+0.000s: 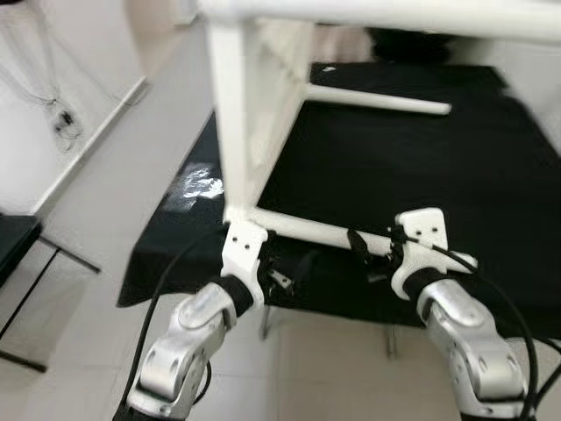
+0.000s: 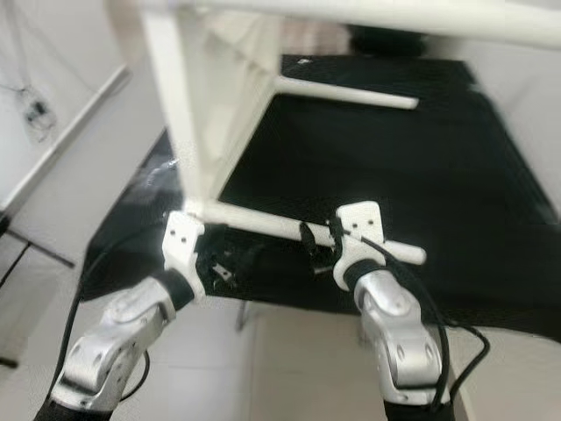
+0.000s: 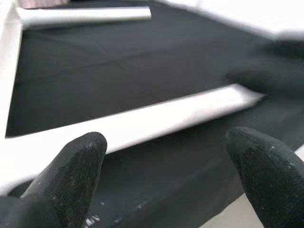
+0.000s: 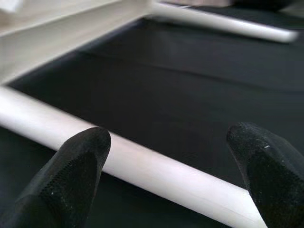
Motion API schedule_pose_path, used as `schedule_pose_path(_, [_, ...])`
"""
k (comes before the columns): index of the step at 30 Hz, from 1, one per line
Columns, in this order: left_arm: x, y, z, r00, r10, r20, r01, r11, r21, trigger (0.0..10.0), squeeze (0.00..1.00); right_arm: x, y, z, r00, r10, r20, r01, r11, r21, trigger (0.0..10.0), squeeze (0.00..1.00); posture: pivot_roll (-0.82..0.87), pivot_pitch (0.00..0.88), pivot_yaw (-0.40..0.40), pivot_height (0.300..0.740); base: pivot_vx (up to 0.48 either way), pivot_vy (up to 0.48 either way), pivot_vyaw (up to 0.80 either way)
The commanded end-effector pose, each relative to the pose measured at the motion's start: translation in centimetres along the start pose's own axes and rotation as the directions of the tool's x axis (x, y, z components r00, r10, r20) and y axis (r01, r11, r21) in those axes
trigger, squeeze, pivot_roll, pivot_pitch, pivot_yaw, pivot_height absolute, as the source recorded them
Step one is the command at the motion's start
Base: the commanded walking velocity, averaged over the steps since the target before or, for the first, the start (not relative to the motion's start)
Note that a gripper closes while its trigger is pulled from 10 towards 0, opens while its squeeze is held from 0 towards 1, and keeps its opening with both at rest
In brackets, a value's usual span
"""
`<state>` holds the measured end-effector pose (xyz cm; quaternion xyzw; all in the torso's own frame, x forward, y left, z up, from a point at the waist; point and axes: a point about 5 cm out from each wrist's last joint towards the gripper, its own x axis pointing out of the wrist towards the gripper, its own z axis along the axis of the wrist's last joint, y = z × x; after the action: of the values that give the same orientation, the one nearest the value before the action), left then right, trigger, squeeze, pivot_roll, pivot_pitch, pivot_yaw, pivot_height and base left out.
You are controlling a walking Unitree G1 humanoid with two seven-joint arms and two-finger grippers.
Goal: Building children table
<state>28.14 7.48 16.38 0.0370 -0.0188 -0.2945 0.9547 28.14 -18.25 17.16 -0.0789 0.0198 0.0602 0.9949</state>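
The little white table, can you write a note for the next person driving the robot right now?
Left gripper: fingers open, at the near edge of the black cloth-covered work table, just before the near round white wooden leg.
Right gripper: fingers open, just before that same leg further along, not closed on it.
The white children's table lies tipped on its side on the black cloth, with a second round white leg sticking out further back.
Done: at least three legs look attached.
Left: probably check the remaining leg and stand it upright.
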Motion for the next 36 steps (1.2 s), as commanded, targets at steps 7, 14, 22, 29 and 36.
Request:
schedule_pose_path(7, [0.8, 1.0, -0.6, 0.996, 0.088, 0.0, -0.088, 0.995, 0.038, 10.0, 0.0, 0.6, -0.5, 0.8, 0.995, -0.062, 0.08, 0.068, 0.995, -0.071, 10.0, 0.0, -0.07, 0.061, 0.031, 0.74, 0.0, 0.0, -0.8])
schedule_pose_path(14, [1.7, 1.2, 0.0, 0.996, 0.078, 0.035, -0.08, 0.996, 0.041, 10.0, 0.0, 1.0, 0.2, 1.1, 0.992, -0.059, 0.109, 0.07, 0.993, -0.097, 10.0, 0.0, -0.08, 0.055, 0.036, 0.74, 0.0, 0.0, -0.11])
schedule_pose_path(22, [1.7, 1.8, 0.9, 0.992, 0.09, 0.088, -0.092, 0.996, 0.017, 10.0, 0.0, 1.7, 1.8, -0.1, 0.998, -0.033, 0.057, 0.037, 0.997, -0.074, 10.0, 0.0, -0.06, 0.052, 0.033, 0.74, 0.052, 0.0, -0.7])
schedule_pose_path(29, [1.8, 2.4, 1.3, 0.988, 0.106, 0.111, -0.108, 0.994, 0.009, 10.0, 0.0, 2.0, 2.7, 0.1, 0.997, 0.003, 0.075, 0.0, 0.999, -0.034, 10.0, 0.0, -0.06, 0.053, 0.028, 0.74, 0.444, 0.0, -0.5])
schedule_pose_path(36, [1.9, 1.9, 1.5, 0.987, 0.097, 0.128, -0.094, 0.995, -0.028, 10.0, 0.0, 1.9, 2.6, 0.1, 0.997, 0.035, 0.073, -0.025, 0.991, -0.133, 10.0, 0.0, -0.06, 0.057, 0.027, 0.74, 0.321, 0.0, 0.06])
